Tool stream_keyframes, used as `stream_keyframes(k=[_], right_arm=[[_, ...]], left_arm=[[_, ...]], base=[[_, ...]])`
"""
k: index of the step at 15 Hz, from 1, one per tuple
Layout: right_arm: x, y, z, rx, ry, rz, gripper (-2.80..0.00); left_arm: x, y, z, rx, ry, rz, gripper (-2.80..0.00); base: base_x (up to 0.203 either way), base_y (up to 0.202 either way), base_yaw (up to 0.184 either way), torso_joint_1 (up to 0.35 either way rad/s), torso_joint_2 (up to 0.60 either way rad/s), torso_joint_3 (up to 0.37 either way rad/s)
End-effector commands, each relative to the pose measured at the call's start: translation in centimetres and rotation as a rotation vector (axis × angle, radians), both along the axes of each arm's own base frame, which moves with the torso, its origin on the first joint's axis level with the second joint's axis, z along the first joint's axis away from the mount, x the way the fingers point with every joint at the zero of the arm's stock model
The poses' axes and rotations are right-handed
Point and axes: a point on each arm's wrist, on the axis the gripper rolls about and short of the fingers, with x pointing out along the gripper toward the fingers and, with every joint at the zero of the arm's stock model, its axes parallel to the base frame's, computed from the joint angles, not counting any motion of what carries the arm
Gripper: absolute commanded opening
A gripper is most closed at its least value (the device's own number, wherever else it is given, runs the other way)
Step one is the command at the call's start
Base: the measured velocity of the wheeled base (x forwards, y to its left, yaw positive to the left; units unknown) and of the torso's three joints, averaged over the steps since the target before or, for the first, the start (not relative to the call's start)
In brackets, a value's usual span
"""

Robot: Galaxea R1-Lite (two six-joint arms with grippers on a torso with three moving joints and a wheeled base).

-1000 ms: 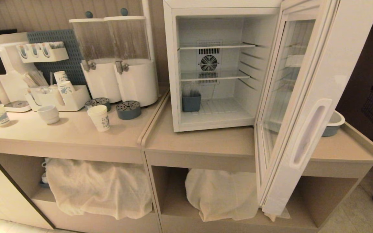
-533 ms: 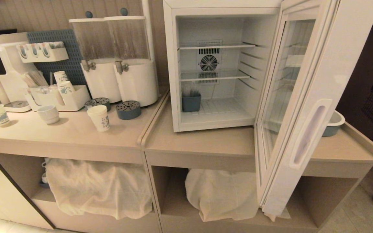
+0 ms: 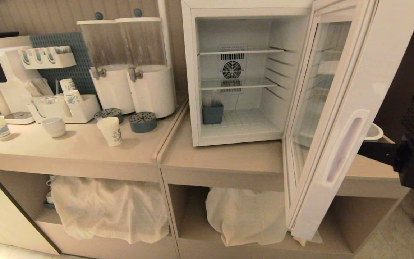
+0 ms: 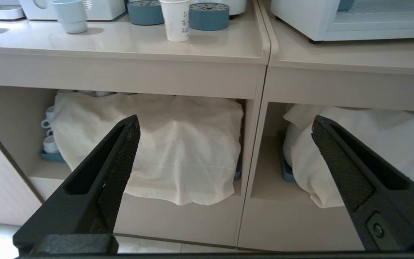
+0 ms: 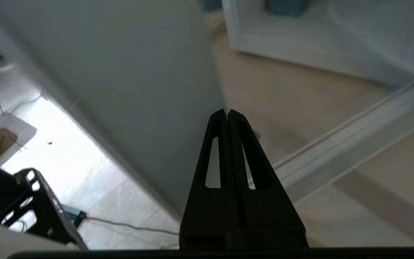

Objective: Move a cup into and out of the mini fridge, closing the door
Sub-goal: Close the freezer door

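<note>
Right gripper clenched on nothing, tips just outside the door – swung wide off the mini fridge beyond; the cup stands well off on the counter – left gripper spread wide, parked low

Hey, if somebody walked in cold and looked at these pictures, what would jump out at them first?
The white box-shaped mini fridge on the right counter, its glass-windowed, pale-framed door swung wide open toward the camera. Right behind that door's outer face, the right gripper reaches in from the right edge, fingers pressed shut. On the left counter stands the tall white paper cup, in front of two clear-topped white dispensers.
</note>
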Motion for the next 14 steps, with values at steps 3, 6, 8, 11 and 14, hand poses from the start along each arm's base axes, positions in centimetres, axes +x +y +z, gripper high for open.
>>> stream_keyframes(k=[3, 6, 8, 11, 14], right_arm=[[2.2, 1.2, 0.1, 0.005, 0.025, -0.027, -2.8], [4.2, 3.6, 1.0, 0.013, 0.042, -0.153, -2.8], [6.2, 5.2, 1.7, 0.017, 0.038, -0.266, -2.8], [7.6, 7.8, 2.1, 0.007, 0.028, -0.328, -2.8], [9.0, 12.1, 0.9, -0.03, 0.047, -0.28, -2.8]], left_arm=[[0.1, 0.0, -0.5, -0.002, 0.016, 0.0, 0.0], [0.1, 0.0, -0.5, -0.003, 0.016, 0.0, 0.0], [0.1, 0.0, -0.5, -0.003, 0.016, 0.0, 0.0], [0.1, 0.0, -0.5, -0.005, 0.016, 0.001, 0.0], [0.1, 0.0, -0.5, -0.005, 0.016, 0.001, 0.0]], base=[[0.0, 0.0, 0.0, 0.0, 0.0, 0.0], [0.0, 0.0, 0.0, 0.0, 0.0, 0.0], [0.0, 0.0, 0.0, 0.0, 0.0, 0.0], [0.0, 0.0, 0.0, 0.0, 0.0, 0.0], [0.0, 0.0, 0.0, 0.0, 0.0, 0.0]])
